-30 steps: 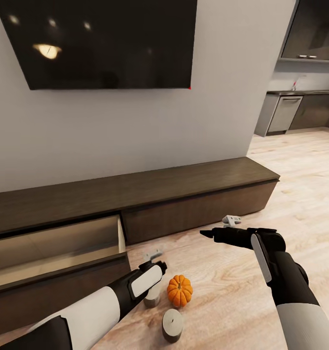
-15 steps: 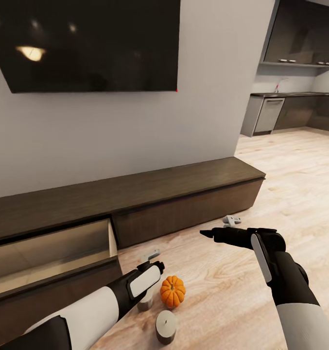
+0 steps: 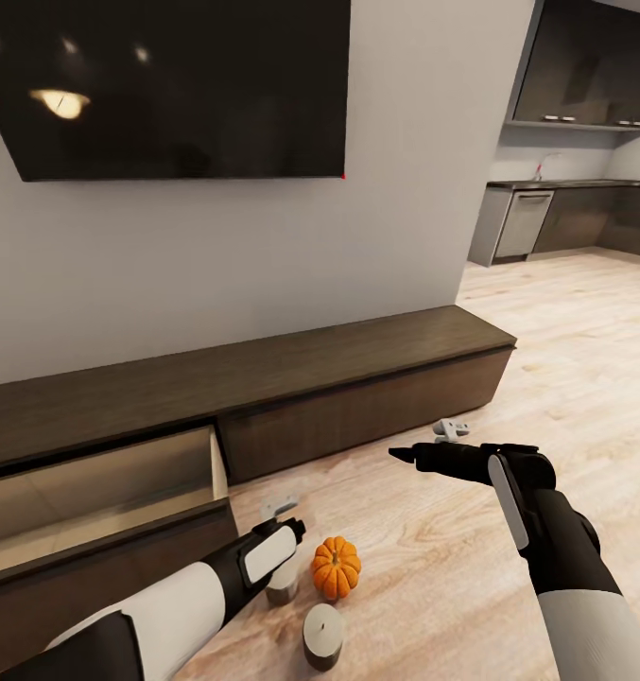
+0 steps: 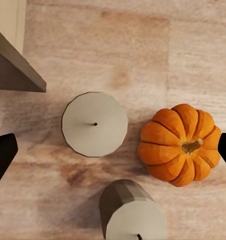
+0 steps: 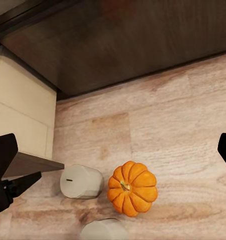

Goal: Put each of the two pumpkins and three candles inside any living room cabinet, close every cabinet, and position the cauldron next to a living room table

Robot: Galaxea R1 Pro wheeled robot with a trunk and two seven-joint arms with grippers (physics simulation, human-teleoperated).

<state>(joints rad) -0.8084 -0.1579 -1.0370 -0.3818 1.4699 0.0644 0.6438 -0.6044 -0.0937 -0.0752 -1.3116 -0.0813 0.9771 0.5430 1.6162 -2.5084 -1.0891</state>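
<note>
Left wrist view: I'd lower my left gripper (image 4: 111, 150) centred over the stubby grey flat-topped candle (image 4: 94, 124) standing on the pale wood floor (image 4: 92, 45) beside the ribbed orange pumpkin (image 4: 180, 144), keeping clear of its neighbours. Fingers are spread wide, touching nothing. My right gripper (image 3: 395, 454) hovers empty and looks open.

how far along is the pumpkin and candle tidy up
Early on. Done: one cabinet drawer stands open. In hand: the left hand, open, hangs over a candle on the floor beside the pumpkin; the right hand is empty. Left: stowing these and the second candle, then closing up.
</note>
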